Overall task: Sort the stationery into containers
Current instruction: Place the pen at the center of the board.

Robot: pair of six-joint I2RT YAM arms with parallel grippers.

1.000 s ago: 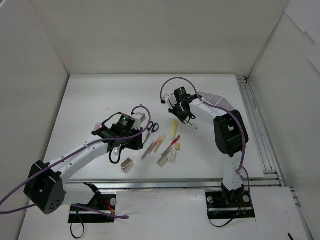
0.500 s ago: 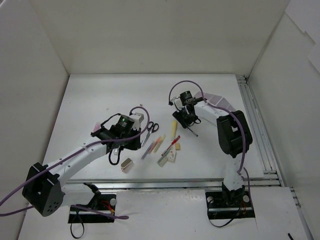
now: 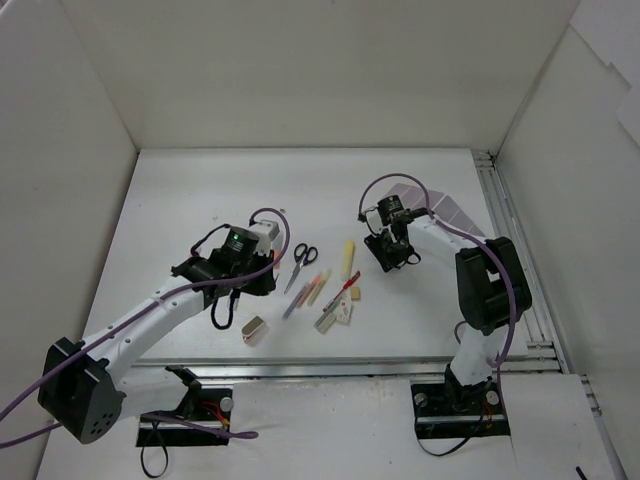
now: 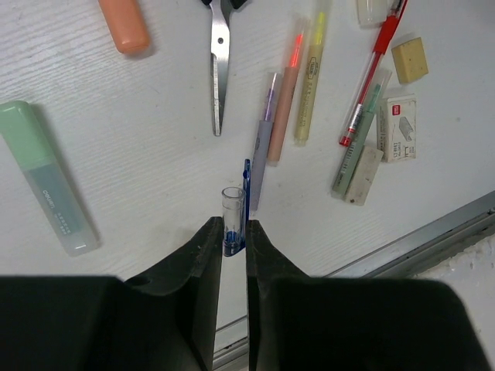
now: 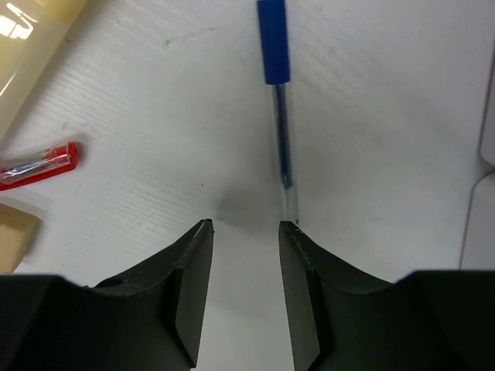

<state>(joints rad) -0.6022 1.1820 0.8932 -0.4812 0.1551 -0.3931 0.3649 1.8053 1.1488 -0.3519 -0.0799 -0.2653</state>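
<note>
In the left wrist view my left gripper (image 4: 233, 224) is shut on a clear-barrelled blue pen (image 4: 232, 207), just short of the loose stationery. That stationery includes black-handled scissors (image 4: 219, 69), an orange marker (image 4: 125, 25), a pale-green marker (image 4: 48, 179), thin pens (image 4: 285, 97), a red pen (image 4: 370, 77) and a beige eraser (image 4: 409, 59). My right gripper (image 5: 246, 224) stands open over bare table. A second blue pen (image 5: 277, 93) lies flat just beyond its right fingertip. From above, the left gripper (image 3: 265, 282) sits left of the scissors (image 3: 300, 264). The right gripper (image 3: 393, 257) is right of the yellow marker (image 3: 348, 257). The containers (image 3: 447, 212) show behind the right arm.
White walls enclose the table on three sides. A metal rail (image 3: 510, 250) runs along the right side and another along the near edge (image 4: 433, 239). A small staples box (image 4: 397, 127) and a capped block (image 3: 253, 328) lie near the front.
My right gripper has opened and let its blue pen drop onto the table, and that arm has swung right and nearer. The left arm has shifted slightly left, still gripping its pen.
</note>
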